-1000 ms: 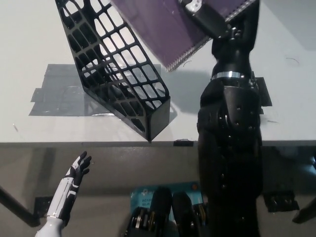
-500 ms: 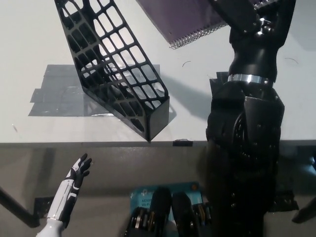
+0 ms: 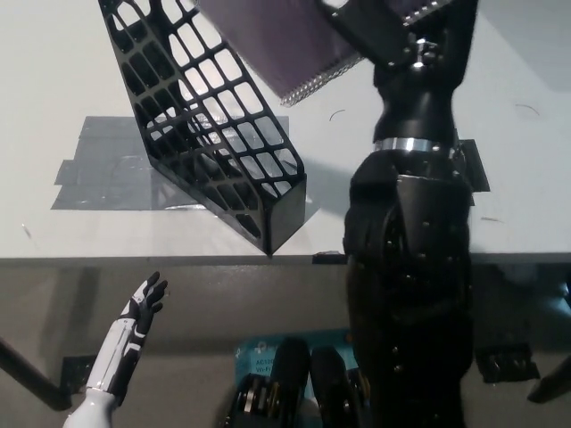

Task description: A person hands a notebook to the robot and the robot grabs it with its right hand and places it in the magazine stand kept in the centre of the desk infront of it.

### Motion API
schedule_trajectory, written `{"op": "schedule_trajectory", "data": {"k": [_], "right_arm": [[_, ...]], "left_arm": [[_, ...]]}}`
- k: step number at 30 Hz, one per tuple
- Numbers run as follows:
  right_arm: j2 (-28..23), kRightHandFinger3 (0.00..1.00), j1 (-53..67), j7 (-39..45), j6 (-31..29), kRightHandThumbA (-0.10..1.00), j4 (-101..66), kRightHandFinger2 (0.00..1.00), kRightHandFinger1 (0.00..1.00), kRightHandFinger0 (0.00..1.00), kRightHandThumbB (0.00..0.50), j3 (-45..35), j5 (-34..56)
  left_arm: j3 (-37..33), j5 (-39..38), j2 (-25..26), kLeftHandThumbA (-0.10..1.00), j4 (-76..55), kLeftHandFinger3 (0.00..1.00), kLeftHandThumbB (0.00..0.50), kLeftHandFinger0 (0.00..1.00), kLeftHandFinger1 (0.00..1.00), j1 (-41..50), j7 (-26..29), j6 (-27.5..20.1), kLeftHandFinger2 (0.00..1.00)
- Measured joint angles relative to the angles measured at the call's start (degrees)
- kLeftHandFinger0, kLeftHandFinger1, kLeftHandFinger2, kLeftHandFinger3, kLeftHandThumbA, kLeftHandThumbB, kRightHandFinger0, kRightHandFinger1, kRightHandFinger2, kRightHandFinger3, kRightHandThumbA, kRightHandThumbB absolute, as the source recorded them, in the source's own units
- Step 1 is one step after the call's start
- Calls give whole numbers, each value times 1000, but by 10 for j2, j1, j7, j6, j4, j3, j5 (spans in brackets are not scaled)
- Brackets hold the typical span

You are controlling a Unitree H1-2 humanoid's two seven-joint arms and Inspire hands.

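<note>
White desk (image 3: 53,80), right hand (image 3: 375,27) clamped on purple notebook (image 3: 277,40).

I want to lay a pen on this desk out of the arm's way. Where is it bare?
Free: the white desk left of the magazine stand, above the grey tape, and the far right edge. Crowded: the top middle, where the right hand holds the notebook beside the stand. The left hand rests below the desk edge.
</note>
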Motion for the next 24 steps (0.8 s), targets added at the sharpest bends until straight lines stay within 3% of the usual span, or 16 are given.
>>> {"op": "schedule_trajectory", "data": {"k": [24], "right_arm": [[0,0,22,-23,-28,802,86,0,0,0,0,13,5]], "left_arm": [[-1,7,5,1000,0,1000,500,1000,1000,-6,0,0,1000]]}}
